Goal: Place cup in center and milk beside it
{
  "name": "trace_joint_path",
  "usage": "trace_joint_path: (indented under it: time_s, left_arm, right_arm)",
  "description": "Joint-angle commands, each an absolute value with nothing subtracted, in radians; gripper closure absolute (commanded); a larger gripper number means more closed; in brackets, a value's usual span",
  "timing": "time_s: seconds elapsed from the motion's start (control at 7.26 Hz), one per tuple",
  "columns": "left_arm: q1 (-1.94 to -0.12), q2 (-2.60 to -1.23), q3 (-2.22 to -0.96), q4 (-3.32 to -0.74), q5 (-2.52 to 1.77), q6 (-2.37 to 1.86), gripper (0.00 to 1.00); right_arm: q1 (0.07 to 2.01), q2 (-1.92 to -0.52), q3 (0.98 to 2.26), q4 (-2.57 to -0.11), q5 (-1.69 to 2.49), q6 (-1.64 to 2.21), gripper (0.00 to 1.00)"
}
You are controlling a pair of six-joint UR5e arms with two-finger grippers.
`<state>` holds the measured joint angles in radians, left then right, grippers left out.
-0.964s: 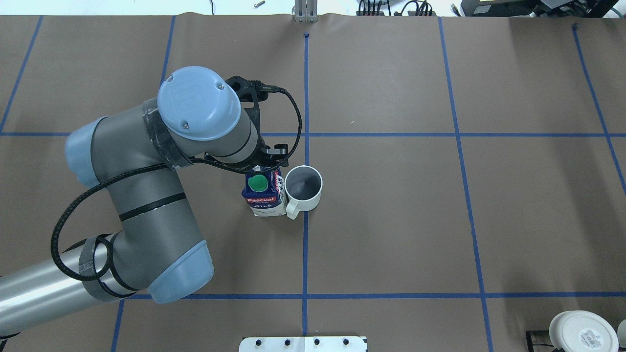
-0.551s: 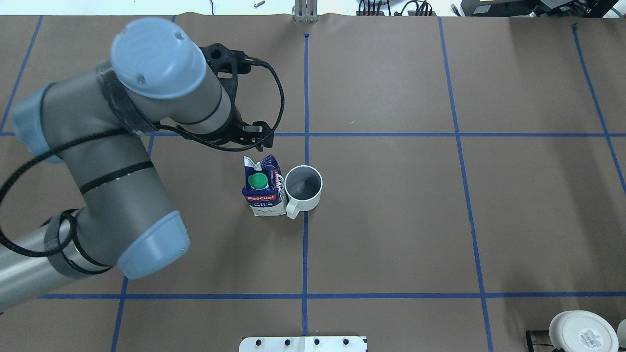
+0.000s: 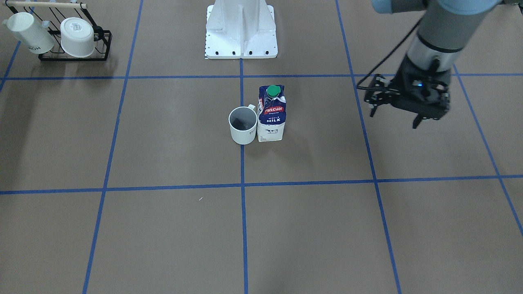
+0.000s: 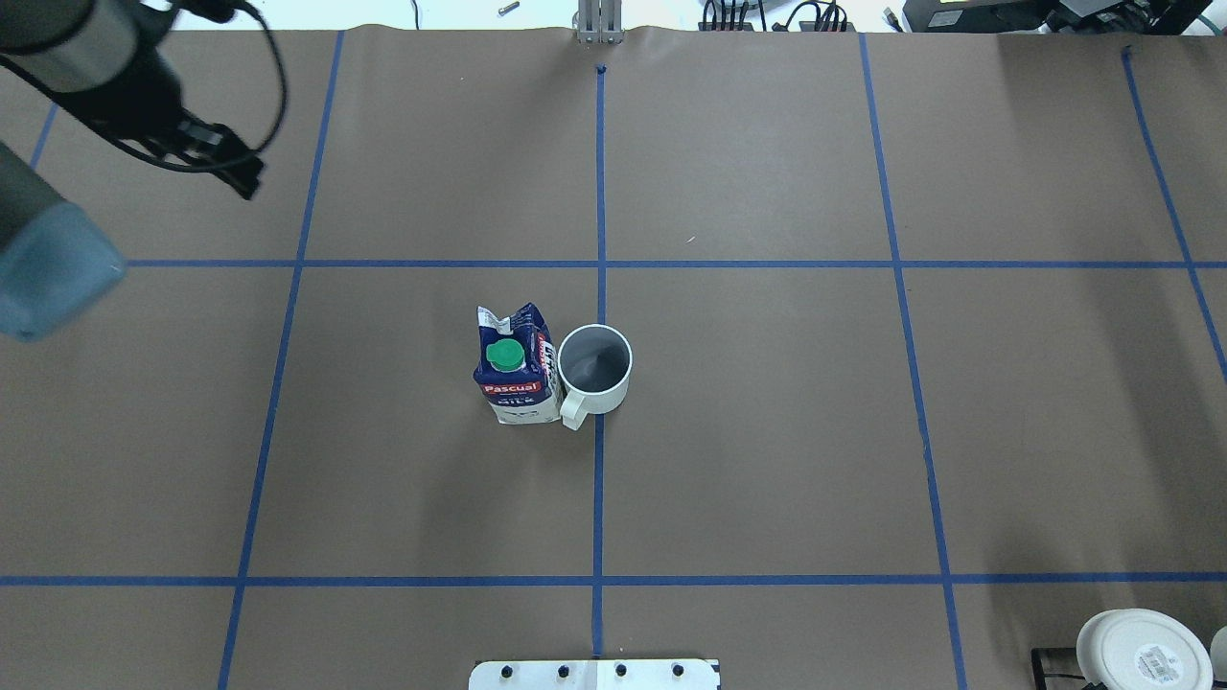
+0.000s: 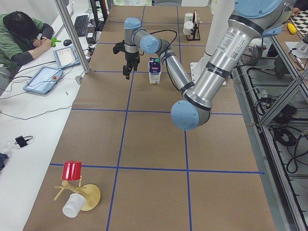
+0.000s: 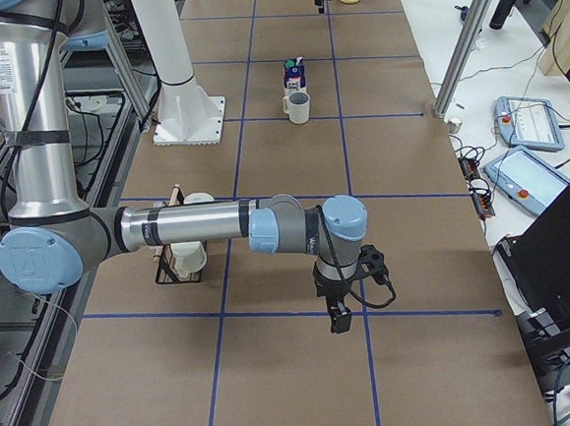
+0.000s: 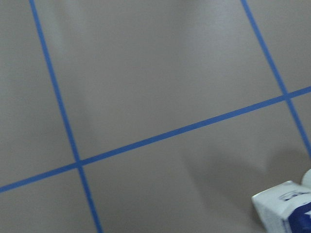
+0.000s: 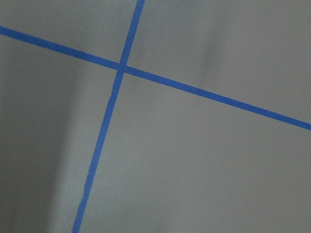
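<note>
Brown paper is covering the table (image 3: 171,134). In the front-facing view the cup (image 3: 243,127) is standing on the blue tape line (image 3: 242,204) that is crossing the center (image 3: 242,163). The milk carton (image 3: 272,116) is standing upright, hard against the cup. Both are sitting well apart from the left fingers (image 3: 416,121), which are hanging spread wide, holding nothing. The carton is showing a red "Pascual" band and white "WHOLE MILK"; the cup's own lettering is too faint to read. A rack (image 3: 104,45) of white mugs is sitting farther still from those fingers.

In the overhead view the cup's handle is pointing toward the robot, by the carton's corner. The carton's top fold is looking crumpled behind its green cap (image 4: 505,356). I judge the card will be giving under a squeeze, so a hold across the flat sides below the gable is suiting it. The cup is looking rigid, glazed and likely slick, best pinched over its wall away from the handle. Both placements are looking done.

From the table's left end, the carton is standing off to one side of the left fingers.

From the right end, the right fingers (image 6: 338,315) are pointing down far from both things; whether they are apart or together I cannot tell.

The left wrist camera is catching only a carton corner; the right wrist camera is showing only crossed tape.
</note>
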<state>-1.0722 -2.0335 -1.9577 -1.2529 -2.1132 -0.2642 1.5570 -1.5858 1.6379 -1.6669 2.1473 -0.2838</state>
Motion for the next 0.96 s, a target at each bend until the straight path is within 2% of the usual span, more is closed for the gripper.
trace_joint_path:
  time_s: [0.0, 0.14, 0.41, 0.69, 0.83]
  left_arm:
    - [-1.260, -1.832, -1.919, -1.259, -2.141, -0.004, 0.00]
    - [-1.346, -1.772, -1.848, -1.261, -2.132, 0.018, 0.01]
    - [-1.532, -1.724, -1.609, -1.405, -2.150, 0.012, 0.01]
    - [-1.549, -1.547, -1.623, -1.606, -2.189, 0.015, 0.01]
    - [-1.549, -1.504, -1.644, -1.641, -2.260, 0.008, 0.01]
  right_arm:
    - [1.557, -1.608, 1.635, -1.667, 2.149, -0.284, 0.00]
    - [1.557, -1.621, 1.635, -1.666, 2.160, -0.284, 0.00]
    - [1.578, -1.623, 1.635, -1.669, 2.192, -0.281, 0.00]
    - [1.586, -1.623, 1.635, -1.671, 2.212, -0.281, 0.00]
    - [1.586, -1.623, 1.634, -1.671, 2.212, -0.281, 0.00]
